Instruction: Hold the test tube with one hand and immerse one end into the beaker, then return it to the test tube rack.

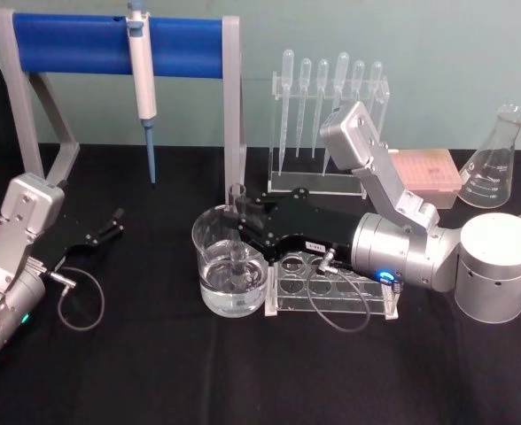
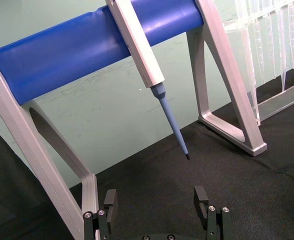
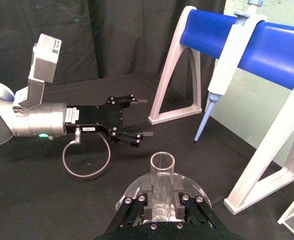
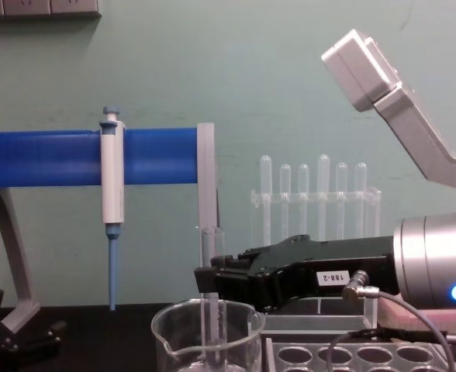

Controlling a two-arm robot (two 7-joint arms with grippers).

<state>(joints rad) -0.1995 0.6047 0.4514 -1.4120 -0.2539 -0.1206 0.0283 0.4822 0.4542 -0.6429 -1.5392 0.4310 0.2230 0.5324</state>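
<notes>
Test tube (image 3: 162,172) first: it's pinched in the right gripper (image 3: 162,207), whose fingers (image 3: 148,201) are closed in on the glass from both sides, gripping a bit below the open rim. As far as we can see, the tube is the only thing they touch. It's a clear, upright glass tube with a rimmed open mouth on top. In the chest view the top part pokes up above the black jaws and the rest runs straight down below them.

The lower part hangs inside the beaker (image 1: 209,288), roughly mid-bowl, away from the walls. There's clear liquid in the bottom. From the head view the round end looks like it reaches the liquid, but we can't tell how deep it goes.

Just beside the beaker, on the robot's right, sits the clear tube rack (image 1: 331,297), with the right arm reaching across over it.

Off on the left side, the left gripper (image 1: 110,226) hangs just above the black table (image 1: 154,372), well apart from the beaker. Its fingers are spread wide, holding nothing.

Farther back is the stand with the blue bar (image 1: 74,44) and a white-and-blue pipettor (image 1: 142,71) hanging off it. Beside that are a row of plastic pipettes (image 1: 331,84) and a flask (image 1: 495,159) at the far right.
</notes>
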